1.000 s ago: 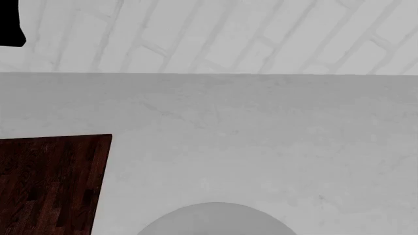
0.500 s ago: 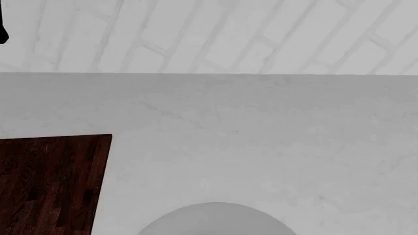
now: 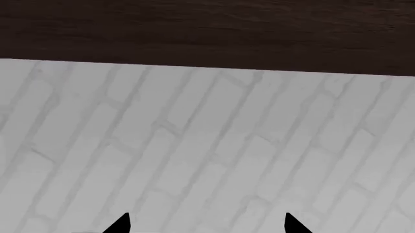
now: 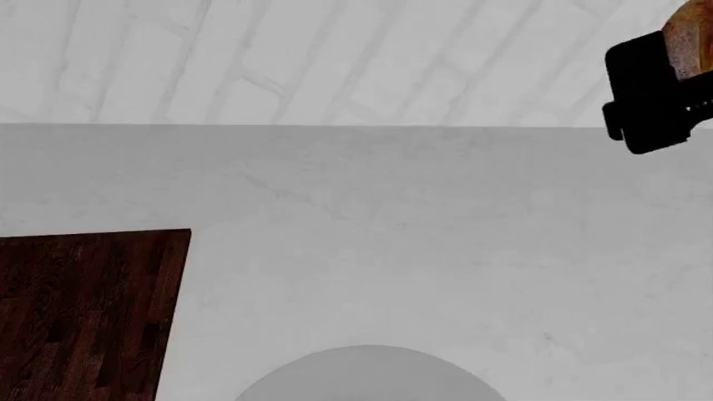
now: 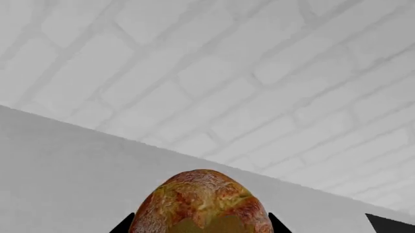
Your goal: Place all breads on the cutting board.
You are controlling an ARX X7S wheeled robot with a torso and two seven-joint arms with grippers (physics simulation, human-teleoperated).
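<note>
A golden-brown bread (image 5: 202,201) sits between the fingertips of my right gripper (image 5: 201,227), which is shut on it. In the head view the right gripper (image 4: 669,63) hangs high at the far right above the counter, with a sliver of the bread (image 4: 693,38) showing at the frame edge. The dark reddish-brown cutting board (image 4: 83,317) lies flat at the near left, far from that gripper, with nothing on its visible part. My left gripper (image 3: 206,225) is open and holds nothing; it faces the brick wall and is outside the head view.
A round grey plate (image 4: 368,376) lies at the near middle of the grey counter (image 4: 446,234). A white brick wall (image 4: 334,58) rises behind the counter. A dark brown wooden band (image 3: 207,34) runs across the left wrist view beyond the wall.
The dark shape at the head view's top left has slid out of sight. My right gripper has come into view at the top right with the bread in it.
</note>
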